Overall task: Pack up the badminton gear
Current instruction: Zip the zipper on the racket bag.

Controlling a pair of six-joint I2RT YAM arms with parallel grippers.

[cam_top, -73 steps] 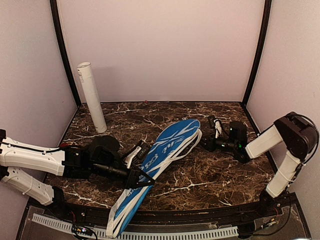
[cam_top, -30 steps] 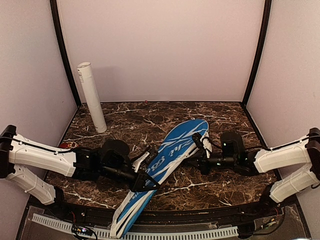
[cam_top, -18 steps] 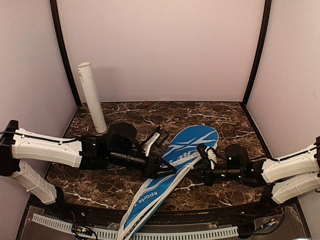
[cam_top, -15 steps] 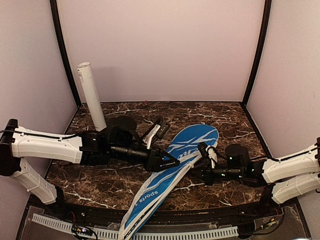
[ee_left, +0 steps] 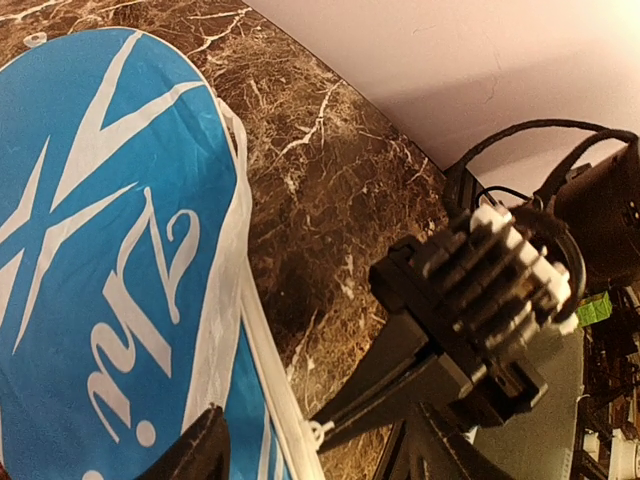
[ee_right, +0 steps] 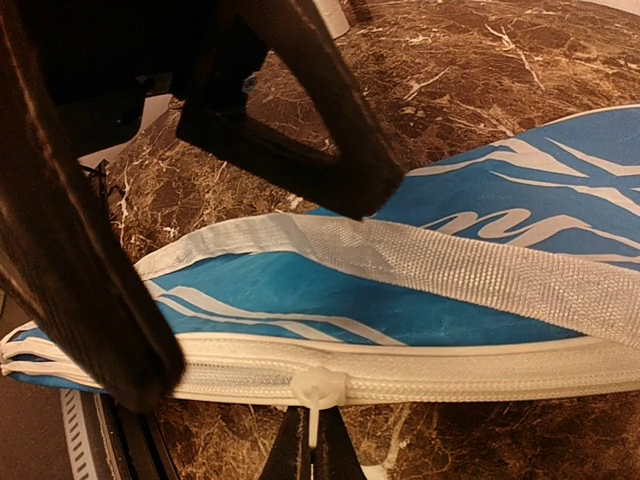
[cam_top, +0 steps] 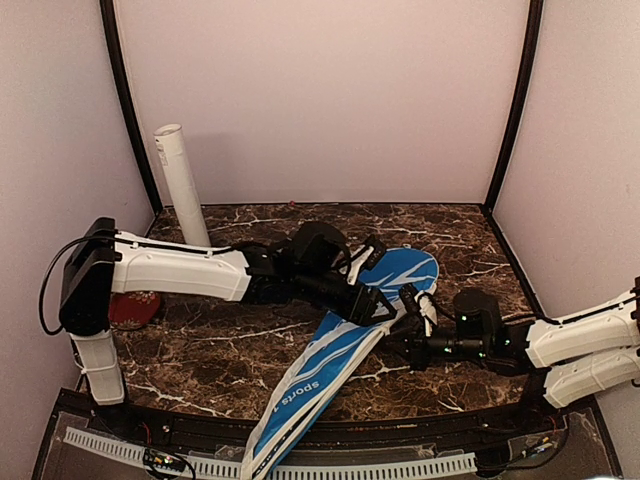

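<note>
The big blue racket cover (cam_top: 335, 350) with white lettering lies slantwise on the marble table (cam_top: 220, 345), its head far right, its narrow end over the near edge. My right gripper (cam_top: 392, 340) is shut on the white zipper pull (ee_right: 318, 388) at the cover's edge, low over the table. In the right wrist view its tips (ee_right: 312, 455) pinch the pull's tab. My left gripper (cam_top: 383, 308) hovers open just above the cover's head (ee_left: 100, 250), beside the right gripper's fingers (ee_left: 400, 385). Its own black fingers (ee_left: 190, 458) stand wide apart, holding nothing. The long white tube (cam_top: 182, 190) leans at the back left.
A small red oval object (cam_top: 133, 308) lies by the left wall under the left arm. Black corner posts (cam_top: 128, 110) and pale walls close in the table. A ribbed white strip (cam_top: 350, 468) runs along the near edge.
My left gripper let go of the cover, opened and moved right and farther back to the cover's head. The cover's narrow end swung slightly. The right gripper moved nearer the front and shut on the zipper pull.
</note>
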